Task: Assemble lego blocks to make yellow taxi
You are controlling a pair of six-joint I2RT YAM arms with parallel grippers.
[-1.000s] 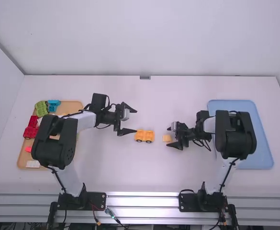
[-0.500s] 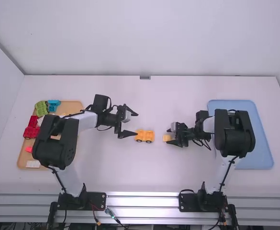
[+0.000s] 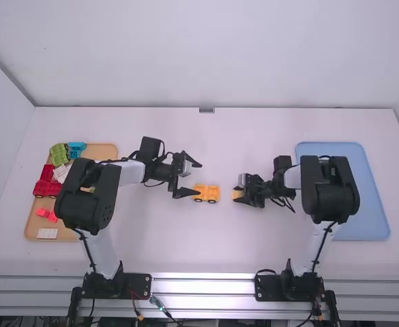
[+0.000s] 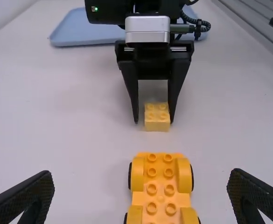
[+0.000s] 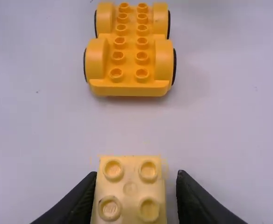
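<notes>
While the left claw gapes, the right claw hangs unclenched astride a brick.

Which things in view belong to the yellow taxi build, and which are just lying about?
Taxi job, it seems:
yellow wheeled base
pale yellow block, between the open right pincer's fingers

Probably just lying about:
green piece, teal piece and red piece at the tan tray
blue tray

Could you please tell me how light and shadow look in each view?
High view: bright glare streaks along the metal rail; left wrist view: a soft, faint shadow beside the yellow wheeled base; right wrist view: pale highlights on the studs of the yellow block.
</notes>
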